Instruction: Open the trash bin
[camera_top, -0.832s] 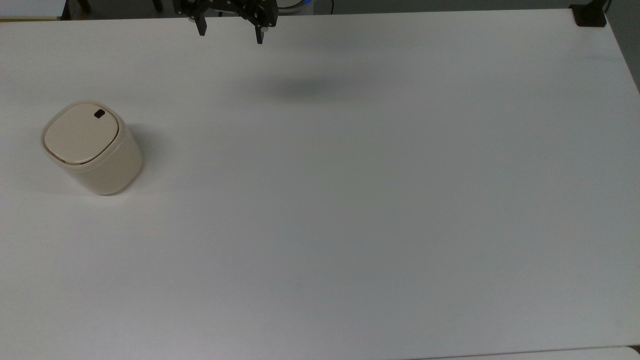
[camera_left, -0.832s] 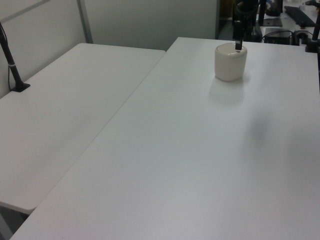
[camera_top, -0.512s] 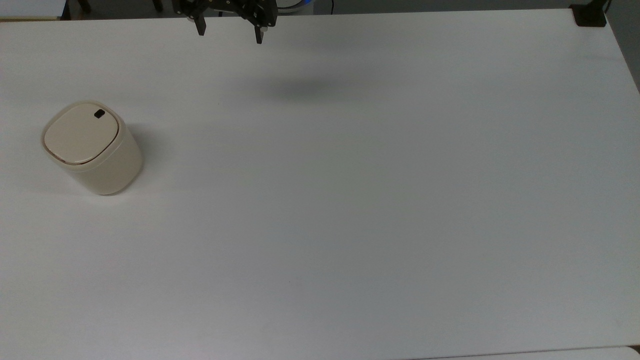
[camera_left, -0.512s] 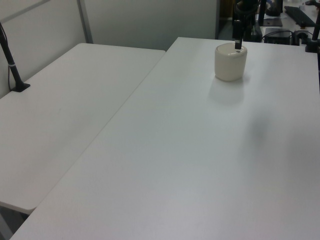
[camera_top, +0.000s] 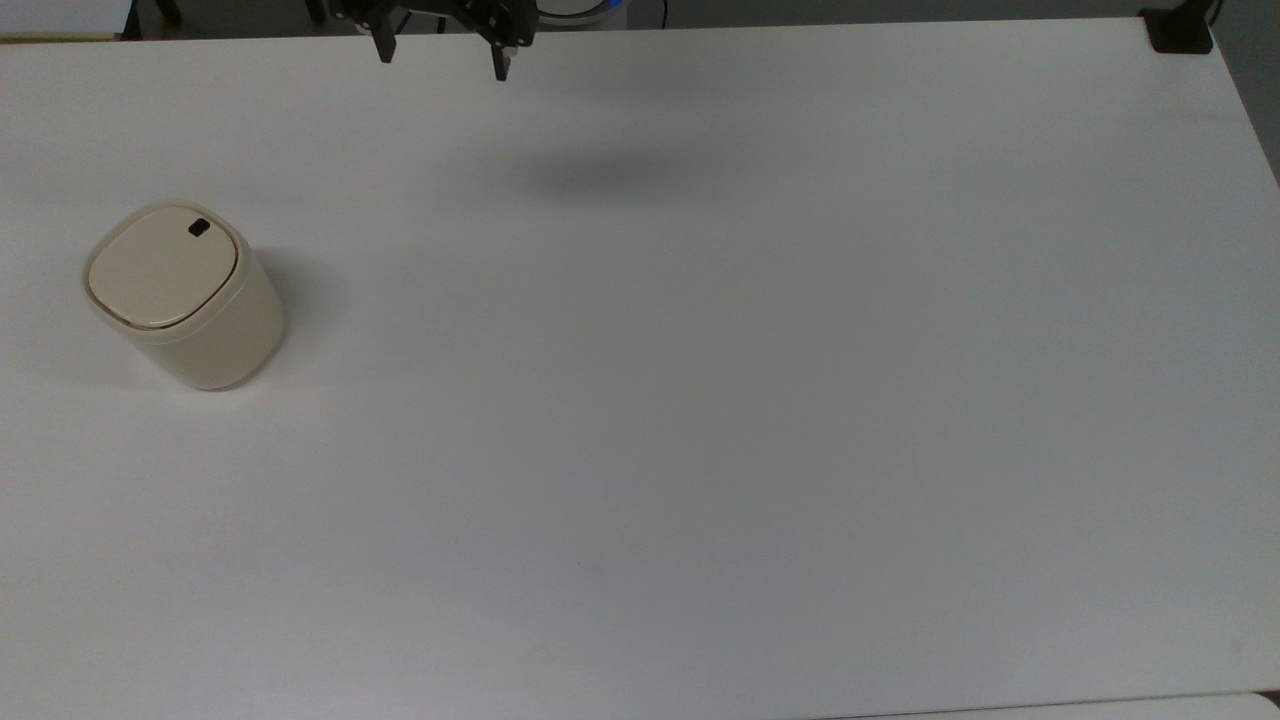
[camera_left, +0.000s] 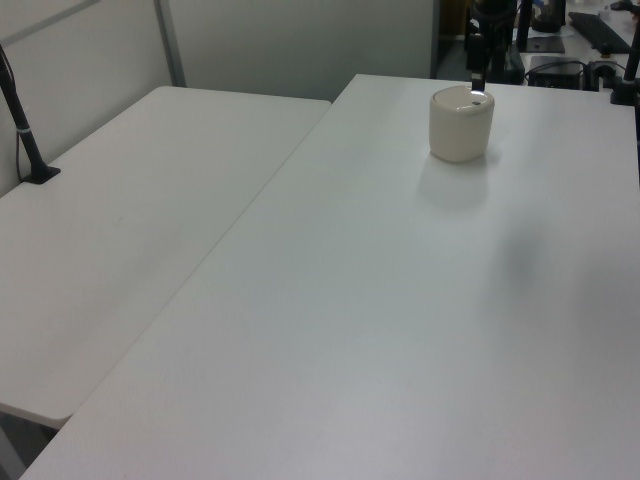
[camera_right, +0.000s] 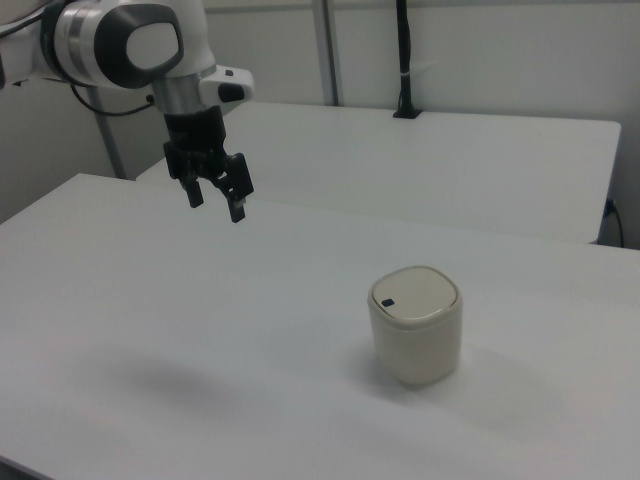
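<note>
You have the small cream-beige plastic trash bin standing upright on the white table, near the top view's left edge, its flat rounded-square lid closed with the small black button at one corner. Your black two-finger gripper hangs in the air at the top view's upper edge, well apart from the bin, fingers spread and released, holding nothing. In the right view it hovers high above the table, up and toward the right view's left of the bin.

One trash bin at the top view's left, one gripper at its upper edge, and two white tables side by side in the left view.
</note>
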